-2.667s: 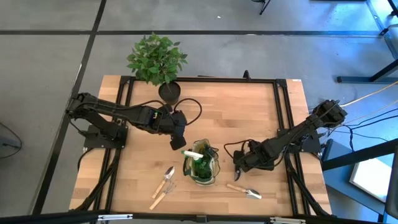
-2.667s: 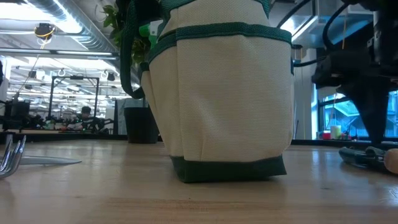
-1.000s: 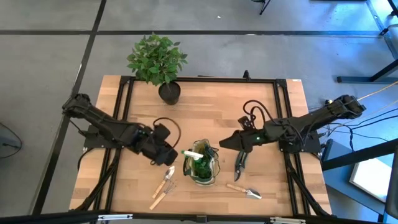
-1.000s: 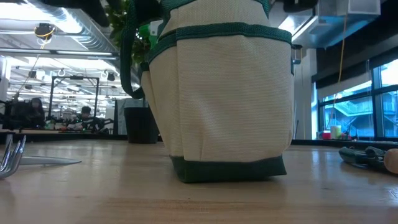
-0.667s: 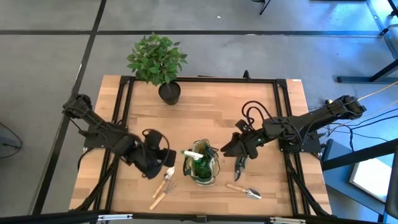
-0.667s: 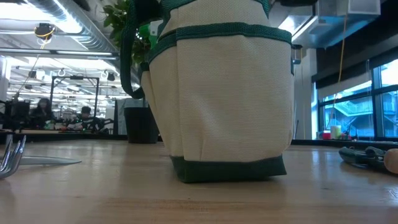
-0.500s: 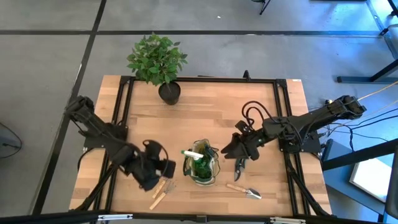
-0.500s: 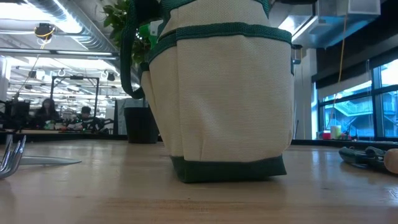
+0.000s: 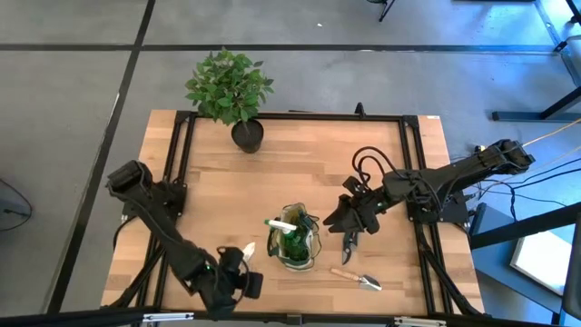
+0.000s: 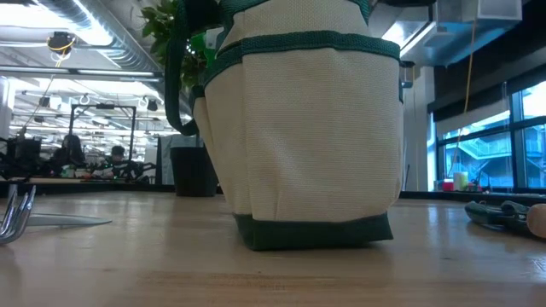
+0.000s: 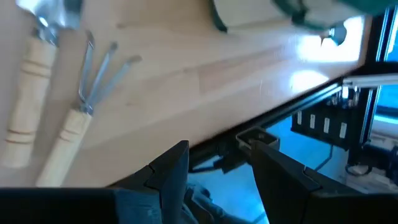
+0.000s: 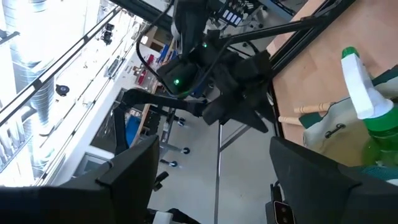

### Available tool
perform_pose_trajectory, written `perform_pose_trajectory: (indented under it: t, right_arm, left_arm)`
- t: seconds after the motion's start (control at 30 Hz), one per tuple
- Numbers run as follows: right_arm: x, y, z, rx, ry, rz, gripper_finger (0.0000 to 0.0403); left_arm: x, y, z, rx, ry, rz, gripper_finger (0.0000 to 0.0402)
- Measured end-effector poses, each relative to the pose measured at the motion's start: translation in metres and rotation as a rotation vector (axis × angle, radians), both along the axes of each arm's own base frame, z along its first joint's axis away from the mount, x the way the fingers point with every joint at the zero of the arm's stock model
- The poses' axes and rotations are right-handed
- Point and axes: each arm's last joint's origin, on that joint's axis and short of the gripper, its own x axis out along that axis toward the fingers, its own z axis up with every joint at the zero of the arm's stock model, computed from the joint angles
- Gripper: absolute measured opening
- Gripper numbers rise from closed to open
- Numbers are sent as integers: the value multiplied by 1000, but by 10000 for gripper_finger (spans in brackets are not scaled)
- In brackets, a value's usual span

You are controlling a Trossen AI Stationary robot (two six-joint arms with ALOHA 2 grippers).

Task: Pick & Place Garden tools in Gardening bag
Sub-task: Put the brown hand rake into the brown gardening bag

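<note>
Olive-and-tan fabric at the middle of the table's front half: the gardening bag (image 9: 297,240), round, upright, with canvas walls and dark green trim. Holds the spray bottle (image 9: 290,238), translucent green with a white trigger sticking up past the rim.

Over the front edge, left of the bag: the left gripper (image 11: 217,155). Reached by a long dark arm stretched from the left edge and folded low to the wood. Fingers apart, with nothing between them but bare boards and the table frame. Close beside it on the wood: a wooden-handled trowel (image 11: 28,106) and a wooden-handled hand fork (image 11: 81,112) with thin bent metal tines, lying side by side and untouched.

Just right of the bag: the right gripper (image 9: 338,218). Carried by an arm bent in from the right edge and raised above the surface. Fingers spread wide and empty. Under and beside it, flat on the wood: dark-handled pruners (image 9: 350,243). Nearer the front edge: a second small trowel (image 9: 356,279) with a pale handle and a shiny blade.

At the rear edge, well apart from everything else: a leafy plant (image 9: 227,84) in a black pot (image 9: 248,134).

From table height, most of the scene blocked by the bag's broad wall. Only the fork tines and the trowel blade at one side, with the plant pot behind, and the pruners and a handle end at the other.
</note>
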Motion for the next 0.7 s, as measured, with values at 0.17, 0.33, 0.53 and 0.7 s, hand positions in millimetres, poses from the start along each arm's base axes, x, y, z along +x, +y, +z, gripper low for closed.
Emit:
perform_pose_trajectory:
  t: [0.17, 0.33, 0.53, 0.7]
  right_arm:
    - [0, 1, 0, 7, 4, 25, 307]
    - [-1, 2, 0, 12, 6, 67, 307]
    - [-3, 4, 0, 9, 6, 179, 307]
    - [-4, 5, -3, 21, 42, 221, 307]
  left_arm:
    - [4, -9, 6, 110, -166, -81, 168]
    - [7, -6, 14, 191, -243, -103, 168]
    - [15, 2, 14, 236, -237, -112, 168]
    - [21, 8, 14, 242, -233, -104, 168]
